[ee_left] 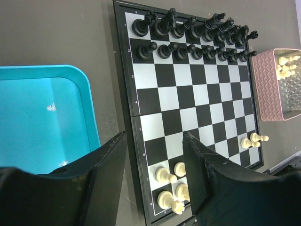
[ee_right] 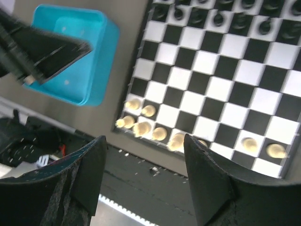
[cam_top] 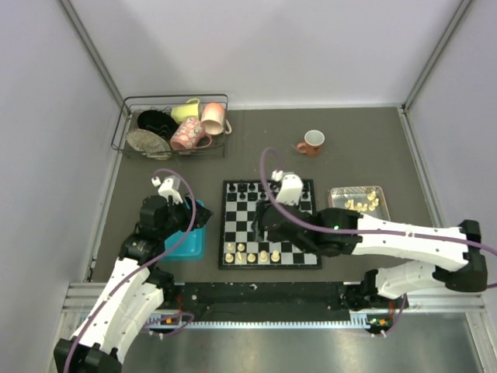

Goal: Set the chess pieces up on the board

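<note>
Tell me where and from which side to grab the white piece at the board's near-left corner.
Take the corner white piece across its slim middle, coming straight down from above. It appears to stand upright on the board, and upright white neighbours crowd it, so a sideways approach would likely knock them.

The right claw (ee_right: 145,140) hangs above the near edge of the board (ee_right: 207,89), its two dark fingers spread with nothing between them. Cream chess pieces (ee_right: 141,128) cluster on the board's near-left corner squares, and two more stand apart toward the right. Black pieces (ee_right: 218,19) line the far rows. Left of the board, on the grey table (ee_right: 127,33), sits a blue tray (ee_right: 70,70), with the left claw (ee_right: 47,52) over it.
</note>
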